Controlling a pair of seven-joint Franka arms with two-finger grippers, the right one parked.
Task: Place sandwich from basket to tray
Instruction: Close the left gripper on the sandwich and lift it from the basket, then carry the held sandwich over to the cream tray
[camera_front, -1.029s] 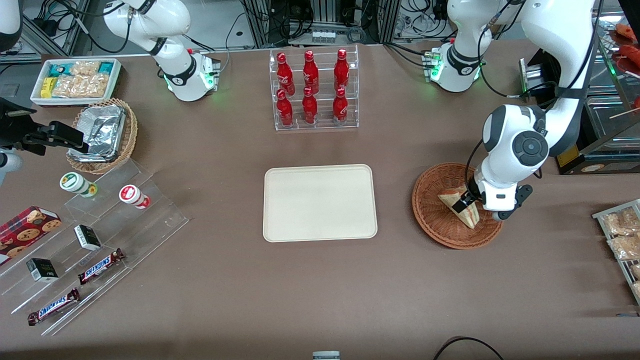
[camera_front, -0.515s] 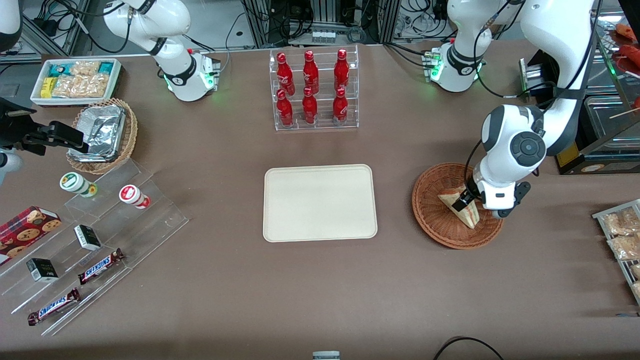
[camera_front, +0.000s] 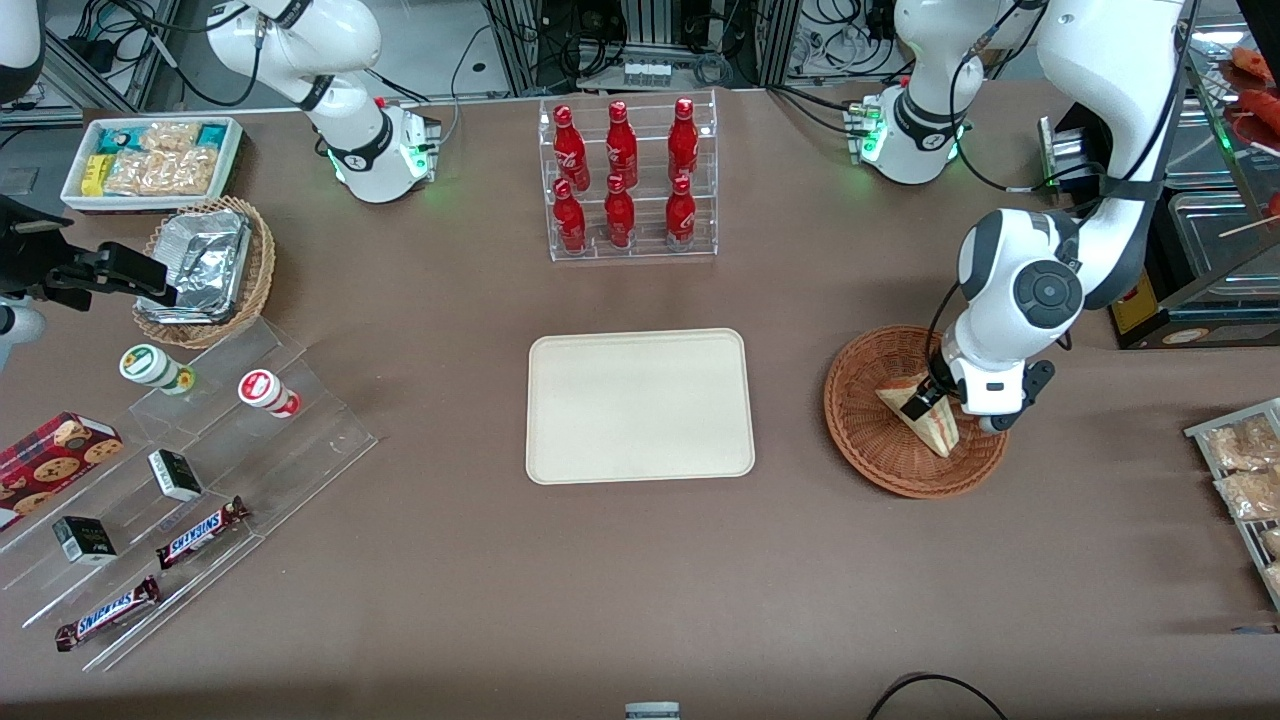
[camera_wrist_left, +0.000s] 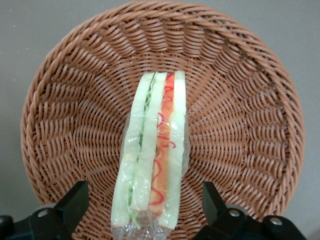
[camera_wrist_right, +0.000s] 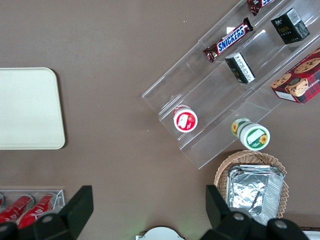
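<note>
**A:** Sandwich (camera_wrist_left: 152, 157), the small triangular wedge of pale bread with red and green filling along its edge: where is it?

**B:** In the round reddish-brown woven wicker basket (camera_front: 862, 432), standing on edge in a clear wrap near the middle of the bowl. The left arm's tool (camera_wrist_left: 144, 206) is right over it, fingers spread, one dark fingertip (camera_wrist_left: 74, 199) on each side of the wedge and neither touching it.

**A:** So which step is this?

**B:** I judge it the approach to the grasp. Nothing is lifted yet, and the flat cream-beige rectangular tray (camera_front: 640, 406) with rounded corners lies bare on the brown table (camera_front: 640, 560), well apart from the basket, toward the parked arm's end.

**A:** What does the next move call for?

**B:** Probably lowering a little further so the fingers straddle the bread faces, then pressing together gently; the wedge looks soft and the wrap slippery. After that, lift clear of the rim and carry it across to the tray.

**A:** Anything hard to make out?

**B:** In the front view the arm's white wrist (camera_front: 985, 385) covers part of the wedge and the tool itself. The wrist view cuts off the sandwich's nearest corner, so how deep the fingers reach is unclear.
</note>
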